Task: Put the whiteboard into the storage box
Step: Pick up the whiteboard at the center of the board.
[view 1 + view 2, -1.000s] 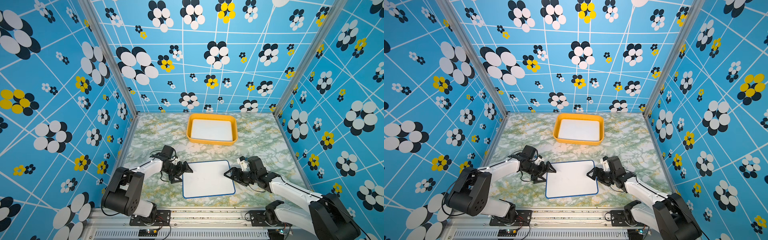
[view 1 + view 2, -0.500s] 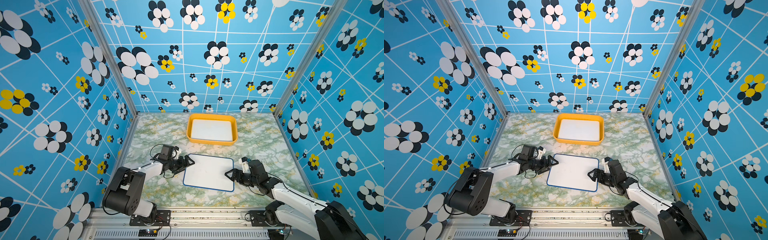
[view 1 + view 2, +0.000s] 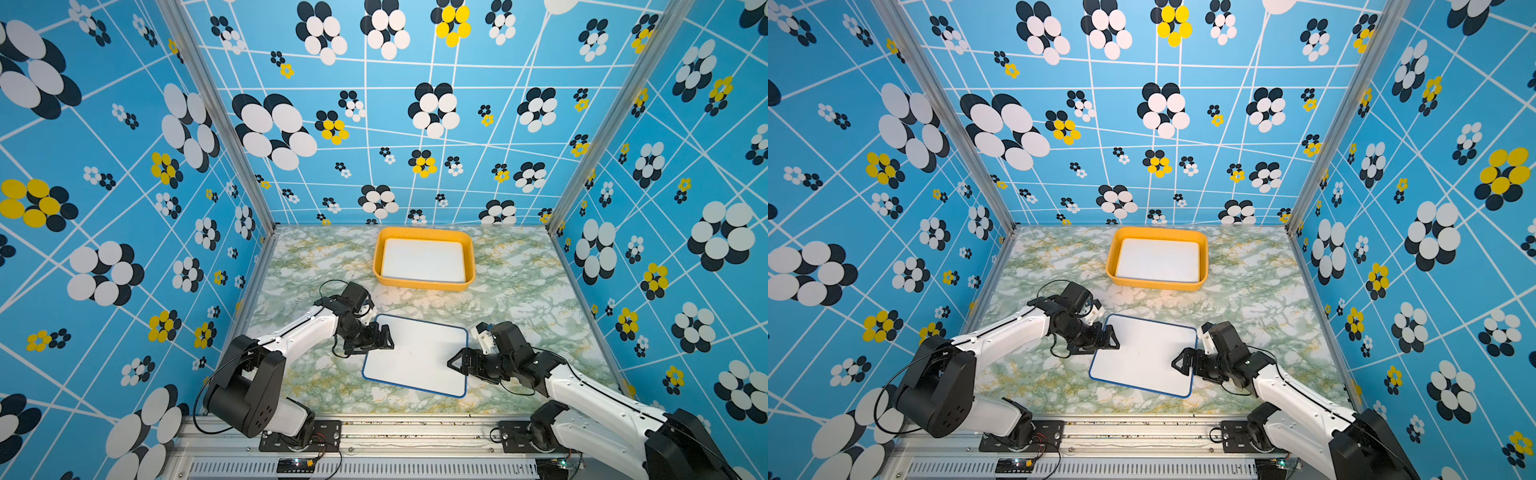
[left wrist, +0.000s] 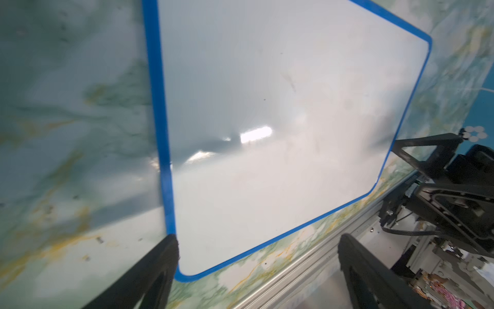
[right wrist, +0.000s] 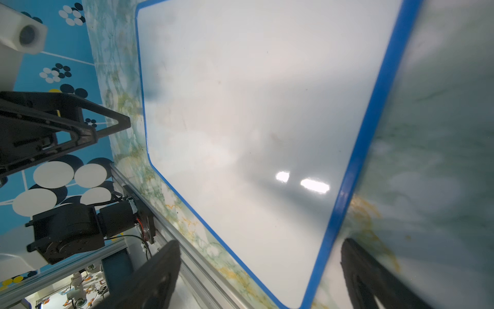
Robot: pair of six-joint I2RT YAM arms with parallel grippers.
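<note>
on the desk (image 3: 519, 299) in both top views, the whiteboard (image 3: 417, 357) lies between the left end effector (image 3: 384, 338) and right end effector (image 3: 455, 363), well apart from the storage box (image 3: 422, 284). left wrist view: jaws spread wide, gripping nothing. right wrist view: the same.

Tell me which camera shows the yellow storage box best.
The top views: both show the storage box whole, rim and interior. Neither wrist view shows it; they look at the blue-edged whiteboard instead.
</note>
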